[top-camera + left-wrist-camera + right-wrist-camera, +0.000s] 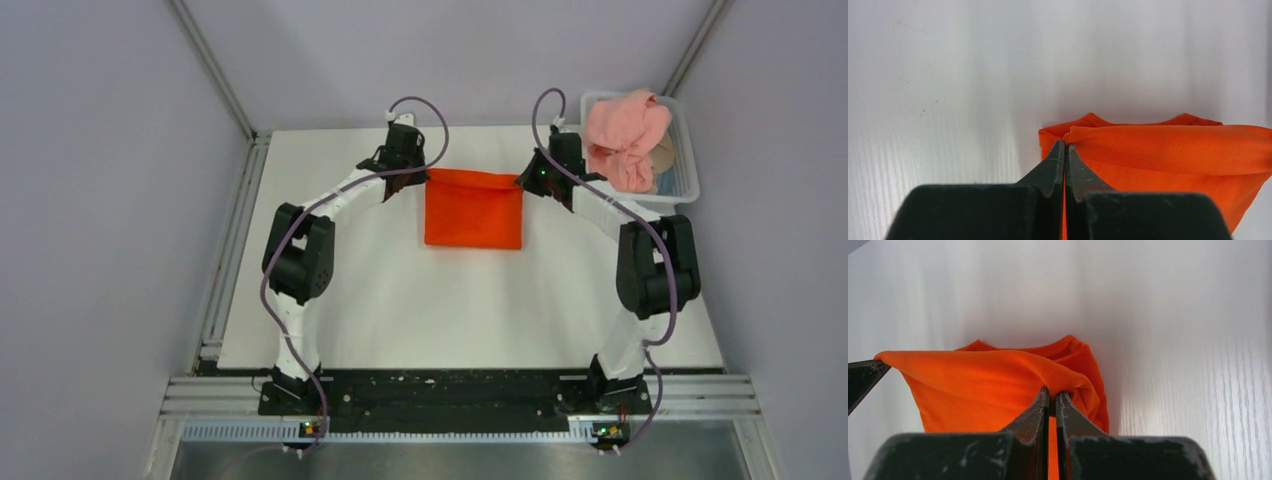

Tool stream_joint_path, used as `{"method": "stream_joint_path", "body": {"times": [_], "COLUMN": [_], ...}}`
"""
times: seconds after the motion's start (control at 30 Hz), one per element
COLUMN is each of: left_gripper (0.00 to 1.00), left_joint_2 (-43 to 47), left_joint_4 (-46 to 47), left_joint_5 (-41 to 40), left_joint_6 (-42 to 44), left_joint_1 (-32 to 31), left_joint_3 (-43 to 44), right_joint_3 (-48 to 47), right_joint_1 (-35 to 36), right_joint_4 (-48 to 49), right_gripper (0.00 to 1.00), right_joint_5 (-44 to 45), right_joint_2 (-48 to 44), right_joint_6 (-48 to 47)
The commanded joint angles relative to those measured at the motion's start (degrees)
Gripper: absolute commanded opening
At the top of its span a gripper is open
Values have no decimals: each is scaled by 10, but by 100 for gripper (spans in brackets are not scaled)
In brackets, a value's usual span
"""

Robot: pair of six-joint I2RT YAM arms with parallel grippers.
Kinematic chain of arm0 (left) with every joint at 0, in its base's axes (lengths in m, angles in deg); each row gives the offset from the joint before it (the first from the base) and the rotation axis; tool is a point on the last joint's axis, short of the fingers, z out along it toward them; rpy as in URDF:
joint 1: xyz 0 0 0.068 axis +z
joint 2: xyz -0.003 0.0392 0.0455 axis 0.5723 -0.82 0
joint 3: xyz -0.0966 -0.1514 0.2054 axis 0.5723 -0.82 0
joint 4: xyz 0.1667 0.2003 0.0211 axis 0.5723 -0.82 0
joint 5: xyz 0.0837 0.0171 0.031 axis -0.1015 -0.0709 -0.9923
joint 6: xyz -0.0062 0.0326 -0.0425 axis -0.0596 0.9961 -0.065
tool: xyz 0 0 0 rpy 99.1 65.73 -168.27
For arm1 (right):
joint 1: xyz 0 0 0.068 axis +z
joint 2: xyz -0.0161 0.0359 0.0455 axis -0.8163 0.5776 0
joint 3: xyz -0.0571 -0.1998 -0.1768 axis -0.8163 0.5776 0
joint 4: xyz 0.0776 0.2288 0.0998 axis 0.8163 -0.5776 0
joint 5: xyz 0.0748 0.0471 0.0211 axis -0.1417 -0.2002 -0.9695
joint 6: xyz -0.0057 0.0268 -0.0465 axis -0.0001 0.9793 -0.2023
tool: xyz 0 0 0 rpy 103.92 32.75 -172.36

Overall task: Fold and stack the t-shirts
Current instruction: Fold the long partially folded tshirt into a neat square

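From above, the orange-red t-shirt (474,208) lies as a folded rectangle on the white surface (450,310), towards the far side. Both arms reach forward with elbows bowed outward. The left tool (421,173) is at the shirt's far left corner and the right tool (523,181) at its far right corner. Only this view shows the pale pink t-shirt (625,135), heaped in the white basket (689,150) at the far right corner, just beside the right arm. Bare surface lies between the orange shirt and the arm bases.

At the left wrist, the fingers (1055,162) are pinched tight on the shirt's hem, which is lifted; that lift is hard to see from above. Blank surface stretches off to the left.

At the right wrist, the fingers (1070,415) likewise clamp the opposite corner. The cloth runs taut leftward to the other tool's tip at the frame edge.
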Motion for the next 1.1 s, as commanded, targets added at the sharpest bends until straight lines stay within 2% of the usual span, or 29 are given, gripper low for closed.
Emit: {"method": "stream_joint_path", "body": {"times": [0.0,0.1,0.2,0.23,0.33,0.4,0.43,0.47,0.6,0.87,0.97,1.07], "left_gripper": [0,0,2,9,46,67,90,97,99,99,99,99], "left_joint_2": [-57,-92,-120,-129,-139,-129,-121,-110,-54,59,72,77], "left_joint_4": [-7,-17,-24,-28,-39,-35,-34,-32,-6,131,147,151], "left_joint_5": [5,13,19,25,40,53,58,62,128,257,277,267], "left_joint_6": [-3,-5,-4,-4,-1,4,4,4,-14,-64,-67,-67], "left_joint_1": [26,32,36,38,41,42,42,41,40,7,-10,-17], "left_joint_3": [64,99,131,142,167,168,166,163,111,-89,-142,-187], "right_joint_3": [-64,-91,-112,-119,-142,-153,-154,-151,-99,64,92,67], "right_joint_1": [-23,-25,-28,-29,-30,-29,-29,-30,-29,-17,-11,-12], "right_joint_4": [28,36,39,36,21,6,0,-4,23,196,238,225], "right_gripper": [0,0,7,14,59,75,83,97,99,99,99,99], "right_joint_5": [-5,-9,-11,-12,-12,-10,-7,-5,-47,-266,-293,-286], "right_joint_2": [70,104,130,135,145,142,135,127,69,-5,-1,32], "right_joint_6": [-25,-19,-12,-10,-9,-14,-15,-15,-11,90,116,114]}}
